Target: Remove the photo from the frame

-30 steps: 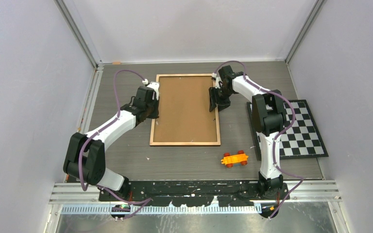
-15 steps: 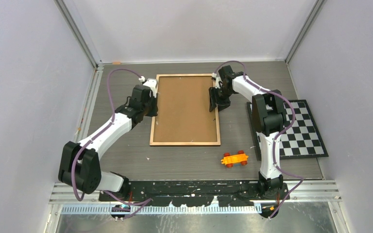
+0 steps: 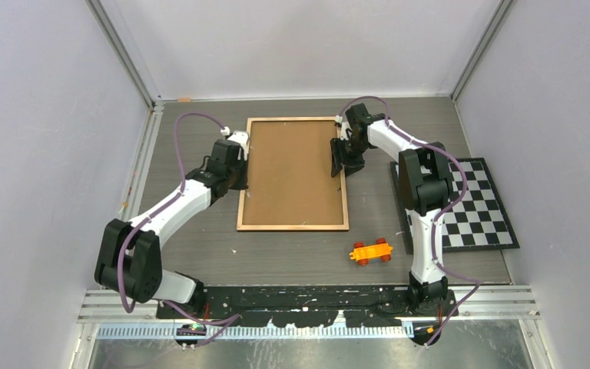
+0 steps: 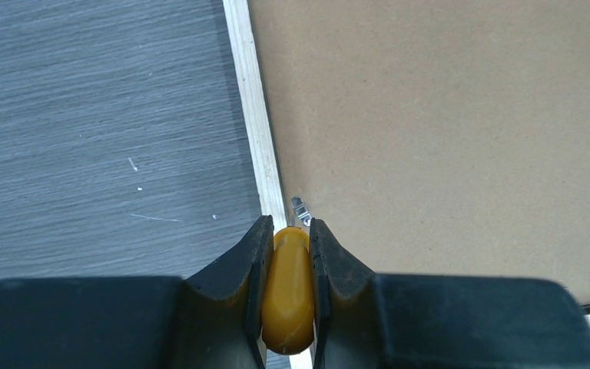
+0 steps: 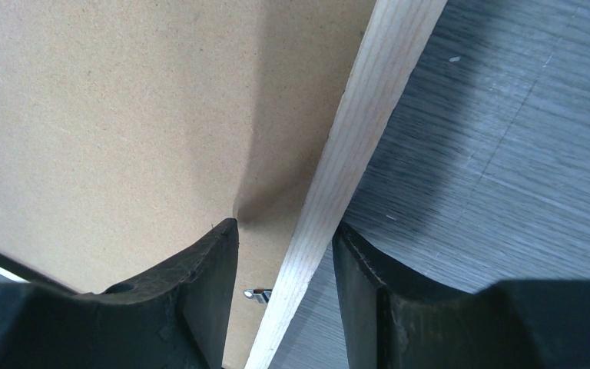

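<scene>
The frame (image 3: 292, 227) lies face down on the bench (image 3: 292, 257), nearer its far edge, brown backing (image 4: 445, 115) up. The photo is hidden, presumably underneath. The right gripper (image 5: 284, 231) straddles the right wooden rim (image 5: 353, 131), jaws part open, unclamped, likely bracing. The left gripper (image 4: 286, 231) is closed on a yellow tool (image 4: 287, 284), its tip at a metal tab (image 4: 299, 209) by the left rim.

Left arm (image 3: 175, 204): runs from the lower-left base diagonally up toward centre-left, elbow low at far left.
Left gripper (image 4: 286, 228): jaws nearly together, clamped on a small yellow piece (image 4: 286, 284).
Right arm (image 3: 422, 181): rises from the lower-right base, forearm folded leftward at upper centre-right.
Right gripper (image 5: 286, 225): pointing down, jaws apart, clamping nothing.
</scene>
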Tool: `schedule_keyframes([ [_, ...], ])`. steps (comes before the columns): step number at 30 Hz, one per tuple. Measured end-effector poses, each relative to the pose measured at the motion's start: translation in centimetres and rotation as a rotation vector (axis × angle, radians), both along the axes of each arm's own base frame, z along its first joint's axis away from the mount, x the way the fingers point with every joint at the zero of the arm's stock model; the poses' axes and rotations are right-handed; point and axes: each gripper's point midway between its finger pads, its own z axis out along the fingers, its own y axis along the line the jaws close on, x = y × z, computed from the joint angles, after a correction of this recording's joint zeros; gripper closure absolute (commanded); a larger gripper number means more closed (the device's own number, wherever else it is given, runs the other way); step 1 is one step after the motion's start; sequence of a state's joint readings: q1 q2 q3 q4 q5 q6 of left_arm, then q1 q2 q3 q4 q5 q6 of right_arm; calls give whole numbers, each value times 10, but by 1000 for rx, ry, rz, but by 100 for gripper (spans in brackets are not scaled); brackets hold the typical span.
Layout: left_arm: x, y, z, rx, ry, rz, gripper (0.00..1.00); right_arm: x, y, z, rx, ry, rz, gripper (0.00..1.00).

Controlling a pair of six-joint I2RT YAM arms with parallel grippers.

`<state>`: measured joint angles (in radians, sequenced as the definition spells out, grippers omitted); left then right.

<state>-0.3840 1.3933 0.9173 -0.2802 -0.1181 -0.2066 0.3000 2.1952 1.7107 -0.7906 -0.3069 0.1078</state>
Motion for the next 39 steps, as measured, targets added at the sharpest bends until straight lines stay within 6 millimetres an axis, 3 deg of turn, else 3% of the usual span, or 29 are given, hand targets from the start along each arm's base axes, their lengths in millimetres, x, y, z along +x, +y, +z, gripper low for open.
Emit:
schedule_keyframes([
  [5,2,3,-11,21,21,17,100,0,0,0,0,0,0,47],
  [26,3,-11,-11,-46,16,-20,100,0,0,0,-1,-1,3,47],
  [39,-13,-19,-12,-82,41,-82,100,0,0,0,0,-1,5,46],
])
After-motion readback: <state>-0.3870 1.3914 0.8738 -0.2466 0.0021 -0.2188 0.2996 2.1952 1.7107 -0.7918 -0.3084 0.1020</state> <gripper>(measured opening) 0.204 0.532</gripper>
